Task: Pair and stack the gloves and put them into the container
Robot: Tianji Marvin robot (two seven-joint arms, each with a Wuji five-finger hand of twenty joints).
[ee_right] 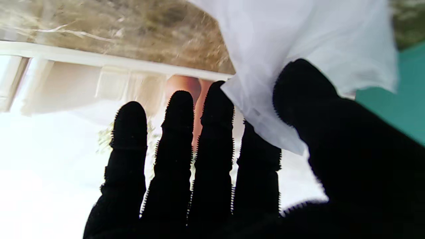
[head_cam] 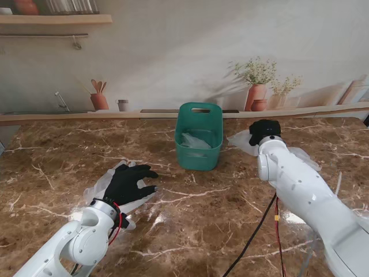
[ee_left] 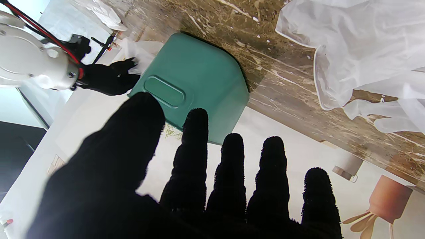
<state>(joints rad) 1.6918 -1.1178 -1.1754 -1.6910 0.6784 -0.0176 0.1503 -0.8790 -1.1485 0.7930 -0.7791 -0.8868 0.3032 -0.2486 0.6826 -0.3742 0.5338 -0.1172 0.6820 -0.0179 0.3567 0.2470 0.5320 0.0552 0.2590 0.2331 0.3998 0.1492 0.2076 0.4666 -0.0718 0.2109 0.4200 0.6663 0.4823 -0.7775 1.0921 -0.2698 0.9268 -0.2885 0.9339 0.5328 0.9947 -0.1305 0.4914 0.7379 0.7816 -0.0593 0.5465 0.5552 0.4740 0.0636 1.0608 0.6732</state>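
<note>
The right hand point(head_cam: 264, 131) sits just right of the green container point(head_cam: 199, 137), thumb and forefinger pinching the edge of 1 clear glove point(ee_right: 298, 49), which hangs toward the table point(head_cam: 190, 231); the container lies to its left, so the right hand is the nearer carrier. The left hand point(head_cam: 130, 180) hovers, fingers point(ee_left: 196, 132) spread and holding nothing, above another clear glove point(head_cam: 101, 184), whose long axis seems to run toward the container. Something pale already lies inside the container point(head_cam: 197, 141); I cannot tell whether it is a glove pair. More film lies under the right forearm, mostly hidden.
</note>
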